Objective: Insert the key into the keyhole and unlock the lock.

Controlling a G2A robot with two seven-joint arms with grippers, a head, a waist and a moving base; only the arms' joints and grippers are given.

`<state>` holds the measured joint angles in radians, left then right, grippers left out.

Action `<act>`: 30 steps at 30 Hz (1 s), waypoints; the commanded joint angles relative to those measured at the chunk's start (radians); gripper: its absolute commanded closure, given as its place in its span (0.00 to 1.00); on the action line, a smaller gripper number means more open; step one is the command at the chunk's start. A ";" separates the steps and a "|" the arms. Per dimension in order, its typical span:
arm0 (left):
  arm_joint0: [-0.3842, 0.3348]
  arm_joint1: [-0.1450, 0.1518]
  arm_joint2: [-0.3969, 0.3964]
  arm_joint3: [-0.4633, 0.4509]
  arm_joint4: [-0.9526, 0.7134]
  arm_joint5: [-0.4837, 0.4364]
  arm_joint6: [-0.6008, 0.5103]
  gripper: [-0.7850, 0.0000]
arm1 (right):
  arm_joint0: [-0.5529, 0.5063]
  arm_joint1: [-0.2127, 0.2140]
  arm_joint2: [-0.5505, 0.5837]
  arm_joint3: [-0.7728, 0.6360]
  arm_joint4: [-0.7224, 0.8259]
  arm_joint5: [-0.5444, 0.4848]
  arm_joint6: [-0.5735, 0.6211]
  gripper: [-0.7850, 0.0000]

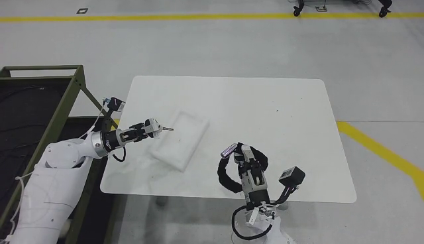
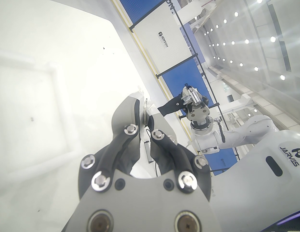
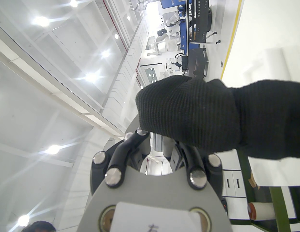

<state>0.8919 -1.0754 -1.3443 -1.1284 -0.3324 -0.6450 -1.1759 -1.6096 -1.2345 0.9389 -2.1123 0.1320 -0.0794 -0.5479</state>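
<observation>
My left jaws: together, clamped on one key (image 1: 168, 128), over edge of one white tray (image 1: 182, 148) on surface (image 1: 285, 131). My right jaws: clamped on one lock (image 2: 194, 97), above near edge of surface.

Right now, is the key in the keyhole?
Out: the key juts from the left jaws, well apart from the lock in the right jaws.

The left arm reaches forward, its left pincer (image 1: 157, 128) pinched on a key (image 1: 168, 128). The right arm is folded close, wrist raised, right pincer (image 1: 240, 153) clamped on a lock (image 2: 195, 97).
</observation>
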 commanded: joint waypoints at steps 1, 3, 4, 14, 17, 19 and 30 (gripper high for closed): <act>0.000 0.000 0.000 0.000 0.000 0.000 0.000 1.00 | 0.000 0.000 0.000 0.000 0.000 0.000 0.000 1.00; 0.000 0.000 0.000 0.000 0.000 0.000 0.000 1.00 | 0.000 0.000 0.000 0.000 0.000 0.000 0.000 1.00; 0.000 0.000 0.000 0.000 0.000 0.000 0.000 1.00 | 0.000 0.000 0.000 0.000 0.000 0.000 0.000 1.00; 0.000 0.000 0.000 0.000 0.000 0.000 0.000 1.00 | -0.029 -0.012 -0.026 0.020 -0.007 -0.034 -0.002 1.00; 0.000 0.000 0.000 0.000 0.000 0.000 0.000 1.00 | -0.058 -0.027 -0.084 -0.005 -0.039 -0.034 -0.087 1.00; 0.000 0.000 0.000 0.000 0.000 0.000 0.000 1.00 | -0.079 -0.034 -0.126 -0.020 -0.079 -0.028 -0.115 1.00; 0.000 0.000 0.000 0.000 0.000 0.000 0.000 1.00 | 0.053 -0.085 -0.226 0.112 -0.163 -0.039 -0.457 1.00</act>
<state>0.8919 -1.0754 -1.3443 -1.1284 -0.3324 -0.6450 -1.1759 -1.5832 -1.3096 0.7306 -2.0230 -0.0263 -0.1232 -0.9489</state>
